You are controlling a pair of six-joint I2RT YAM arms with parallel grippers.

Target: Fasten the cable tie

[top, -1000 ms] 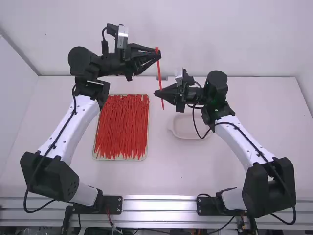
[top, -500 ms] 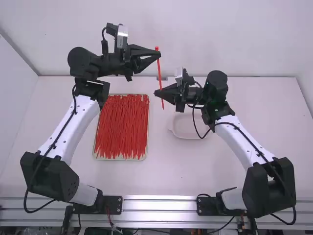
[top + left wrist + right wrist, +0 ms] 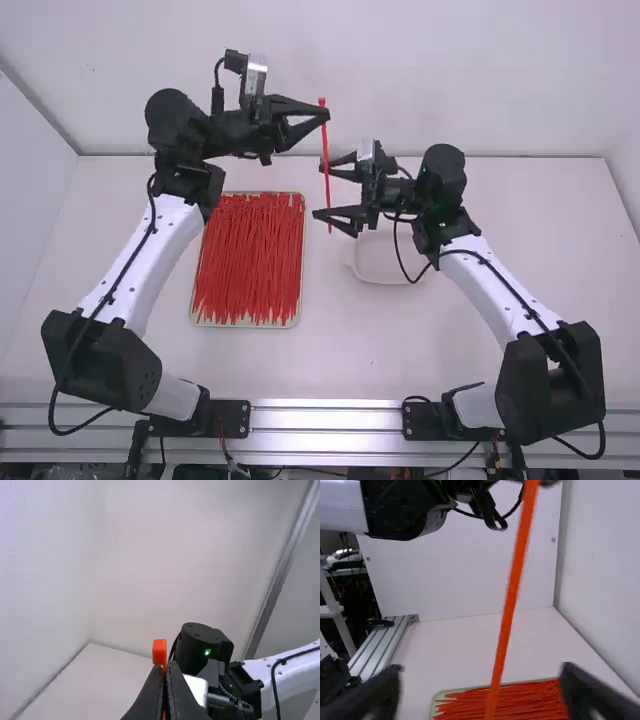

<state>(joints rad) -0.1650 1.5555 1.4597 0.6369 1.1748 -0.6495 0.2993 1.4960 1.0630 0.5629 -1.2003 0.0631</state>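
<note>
A thin, straight red cable tie [image 3: 326,150], square-headed, is being pinched just below its head by the left claw [image 3: 322,116], its tail dangling inside the wide-open right claw [image 3: 323,187].

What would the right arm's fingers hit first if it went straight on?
Probably the red cable tie hanging from the left gripper; it lies right in line with the right gripper, though depth is unclear.
</note>
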